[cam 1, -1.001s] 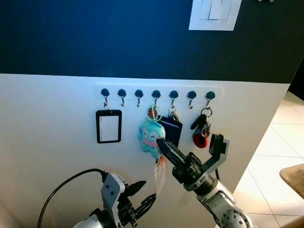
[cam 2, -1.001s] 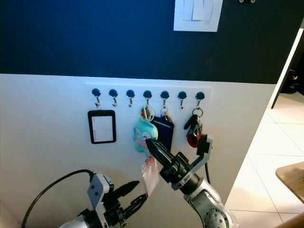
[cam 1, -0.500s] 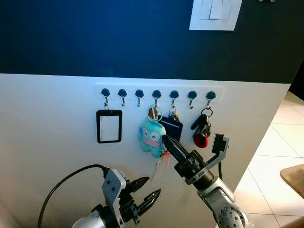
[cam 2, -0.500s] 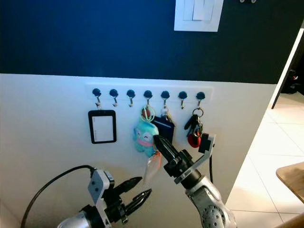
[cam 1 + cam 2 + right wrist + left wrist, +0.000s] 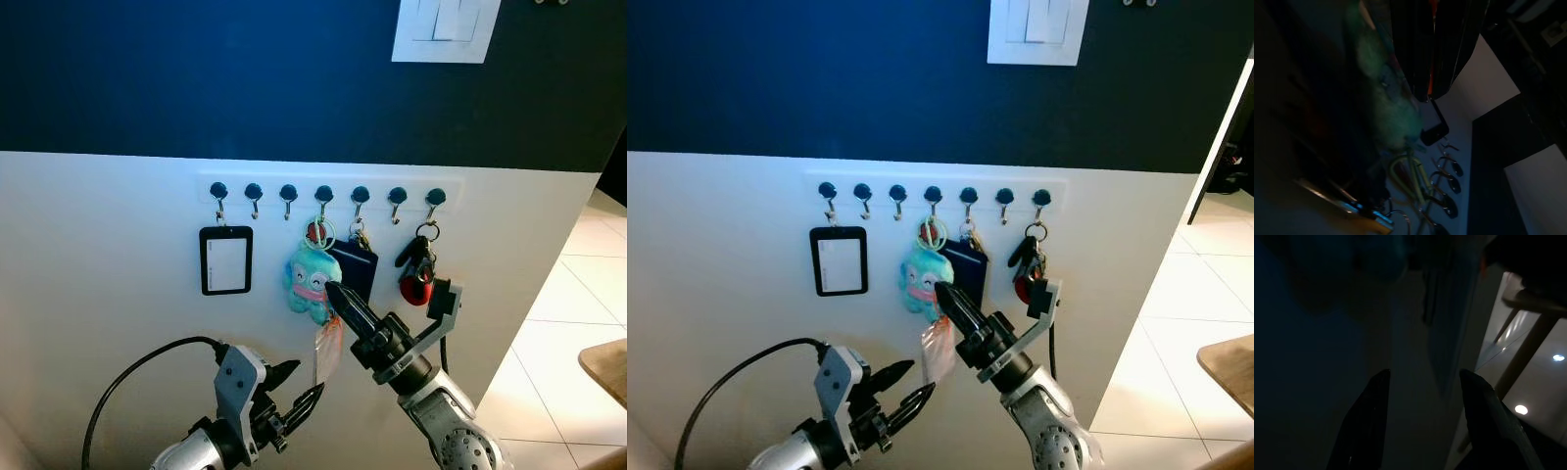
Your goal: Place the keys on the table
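Note:
The keys hang on a teal plush keychain with a green ring, on the middle hook of a white hook rail. An orange strap and a clear tag dangle below the plush. My right gripper reaches up to the bottom of the plush. In the right wrist view its fingers are pressed together with the orange strap between them. My left gripper is lower and to the left, open, just short of the tag; the left wrist view shows its two fingers spread apart.
On the same rail hang a black badge holder, a dark card case behind the plush, and a red and black key bunch. A white switch plate sits on the dark wall above. A wooden table corner shows at far right over the tiled floor.
The right gripper pushed up toward the plush, then eased back slightly left. The clear tag swung up and settled lower again. The left gripper shifted a little.

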You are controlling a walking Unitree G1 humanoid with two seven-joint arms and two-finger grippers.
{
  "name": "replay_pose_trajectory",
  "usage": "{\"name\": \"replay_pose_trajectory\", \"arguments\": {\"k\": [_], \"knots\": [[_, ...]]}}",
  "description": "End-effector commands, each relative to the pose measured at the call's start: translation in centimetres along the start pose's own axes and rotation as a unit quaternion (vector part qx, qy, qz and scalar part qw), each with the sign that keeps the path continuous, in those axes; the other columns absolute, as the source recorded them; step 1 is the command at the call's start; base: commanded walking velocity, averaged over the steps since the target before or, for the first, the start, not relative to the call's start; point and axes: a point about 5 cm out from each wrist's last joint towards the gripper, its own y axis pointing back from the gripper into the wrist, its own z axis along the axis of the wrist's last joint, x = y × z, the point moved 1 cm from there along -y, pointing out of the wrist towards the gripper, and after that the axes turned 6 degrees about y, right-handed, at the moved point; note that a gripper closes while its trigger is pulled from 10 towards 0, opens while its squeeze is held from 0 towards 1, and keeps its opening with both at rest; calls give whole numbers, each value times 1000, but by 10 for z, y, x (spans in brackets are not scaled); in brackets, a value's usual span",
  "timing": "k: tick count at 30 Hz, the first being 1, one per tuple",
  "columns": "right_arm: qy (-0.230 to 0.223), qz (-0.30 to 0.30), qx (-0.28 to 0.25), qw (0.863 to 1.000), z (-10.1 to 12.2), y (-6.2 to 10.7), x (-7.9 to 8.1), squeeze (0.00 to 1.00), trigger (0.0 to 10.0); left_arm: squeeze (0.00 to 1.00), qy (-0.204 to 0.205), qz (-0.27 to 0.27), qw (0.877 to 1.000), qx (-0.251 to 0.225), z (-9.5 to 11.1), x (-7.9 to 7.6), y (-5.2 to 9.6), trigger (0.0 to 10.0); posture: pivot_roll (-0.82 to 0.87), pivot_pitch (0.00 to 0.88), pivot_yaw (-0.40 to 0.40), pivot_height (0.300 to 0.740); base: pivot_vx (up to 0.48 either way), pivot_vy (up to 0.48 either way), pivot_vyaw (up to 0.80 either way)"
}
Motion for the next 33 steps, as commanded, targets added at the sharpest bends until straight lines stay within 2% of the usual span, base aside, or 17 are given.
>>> {"name": "replay_pose_trajectory", "arguments": {"k": [1,4,11,23,33], "knots": [[-5,9,0,1000,0,1,4,0,10000,0,-16,12,1000,9,-4,3,1,10000,40,39,-7,740,0,0,0],[-6,14,2,1000,1,2,4,0,10000,0,-19,28,999,11,-5,9,3,10000,39,40,-7,740,0,0,0],[-11,18,3,1000,0,2,5,0,10000,0,-14,34,999,4,-4,10,0,10000,42,39,-8,740,0,0,0],[-56,83,14,995,-3,6,23,0,10000,0,-12,58,998,7,-7,16,-6,10000,35,28,-3,740,0,0,0],[-60,87,15,994,-3,7,24,0,10000,0,-11,60,998,8,-8,17,-6,10000,36,24,-5,740,0,0,0]]}}
